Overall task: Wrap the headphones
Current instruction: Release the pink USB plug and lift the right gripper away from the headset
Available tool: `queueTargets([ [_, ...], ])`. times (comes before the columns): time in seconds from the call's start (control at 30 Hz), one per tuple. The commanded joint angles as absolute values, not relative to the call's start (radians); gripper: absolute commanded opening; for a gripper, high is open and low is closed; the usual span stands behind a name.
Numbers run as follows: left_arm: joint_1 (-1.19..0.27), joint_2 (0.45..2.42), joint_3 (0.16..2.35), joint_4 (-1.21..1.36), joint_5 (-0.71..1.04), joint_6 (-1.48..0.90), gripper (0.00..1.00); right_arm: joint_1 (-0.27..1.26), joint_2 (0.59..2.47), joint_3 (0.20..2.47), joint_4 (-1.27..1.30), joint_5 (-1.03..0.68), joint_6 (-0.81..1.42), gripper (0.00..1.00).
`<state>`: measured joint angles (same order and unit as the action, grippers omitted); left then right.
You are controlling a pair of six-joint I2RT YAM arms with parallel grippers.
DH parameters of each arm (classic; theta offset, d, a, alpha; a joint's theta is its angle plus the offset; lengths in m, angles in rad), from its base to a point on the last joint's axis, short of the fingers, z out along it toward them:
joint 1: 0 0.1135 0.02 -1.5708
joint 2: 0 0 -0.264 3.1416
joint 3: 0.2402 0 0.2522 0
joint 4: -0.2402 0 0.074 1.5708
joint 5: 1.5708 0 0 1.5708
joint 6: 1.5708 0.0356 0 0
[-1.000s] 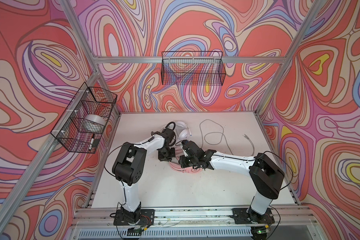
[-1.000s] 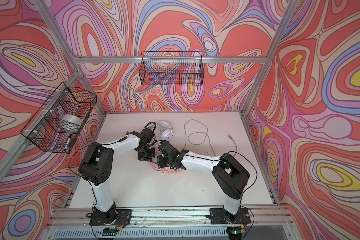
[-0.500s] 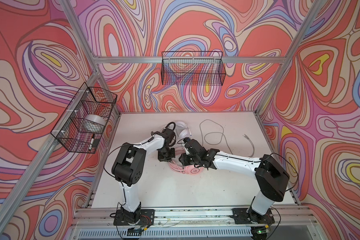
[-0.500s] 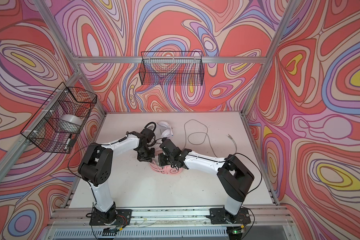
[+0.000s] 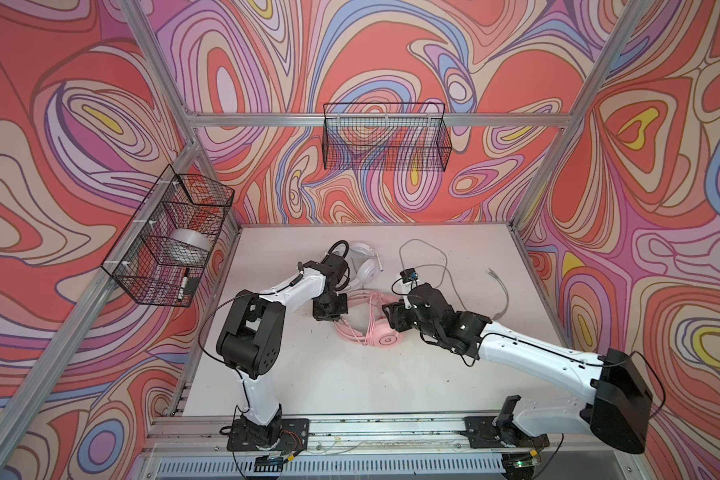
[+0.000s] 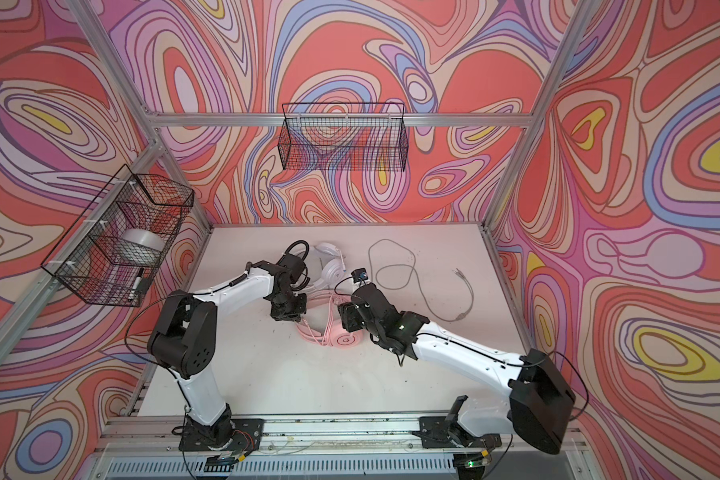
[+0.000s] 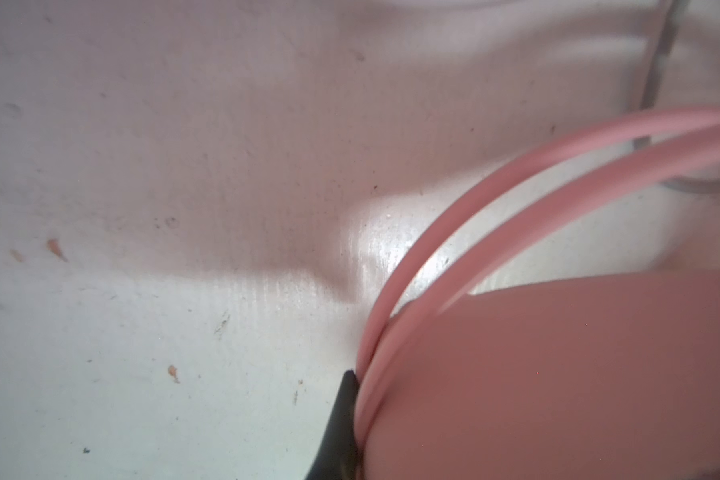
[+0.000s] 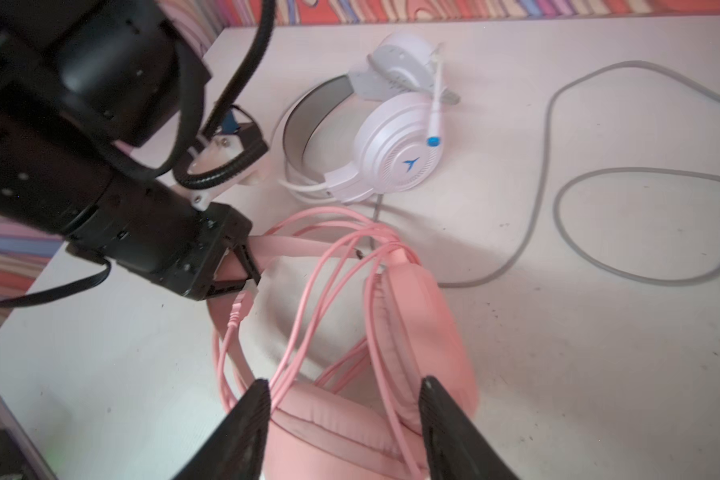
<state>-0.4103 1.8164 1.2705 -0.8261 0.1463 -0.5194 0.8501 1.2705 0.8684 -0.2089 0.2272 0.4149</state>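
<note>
1. Your left gripper is clamped shut on the headband of the pink headphones, which lie near the middle of the desk.
2. Your right gripper has its jaws spread wide. It hangs over one pink earcup with strands of the pink cable between its fingers, and it grips nothing.
3. The pink cable loops loosely across the headband and earcups, and its plug lies just beside the left gripper.
4. The white headphones lie just behind the pink ones, toward the desk's back edge.
5. Their grey cable sprawls unwrapped in loose loops toward the right edge.
</note>
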Motion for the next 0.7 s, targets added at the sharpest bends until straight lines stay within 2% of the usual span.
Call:
queueTargets([
  [0.0,-0.389,1.743,1.24,-0.831,0.158,-0.502,0.0,0.816,1.194,0.806,-0.215,0.347,0.318,0.76],
  [0.1,-0.377,1.713,1.206,-0.823,0.157,-0.493,0.0,0.78,1.13,0.772,-0.256,0.403,0.301,0.93],
  [0.17,-0.371,1.692,1.181,-0.816,0.155,-0.483,0.0,0.755,1.095,0.749,-0.271,0.42,0.295,0.98],
  [0.4,-0.338,1.654,1.108,-0.809,0.133,-0.436,0.0,0.705,0.992,0.659,-0.255,0.419,0.343,0.99],
  [0.67,-0.295,1.623,1.024,-0.775,0.119,-0.4,0.0,0.675,0.997,0.62,-0.259,0.375,0.368,0.98],
])
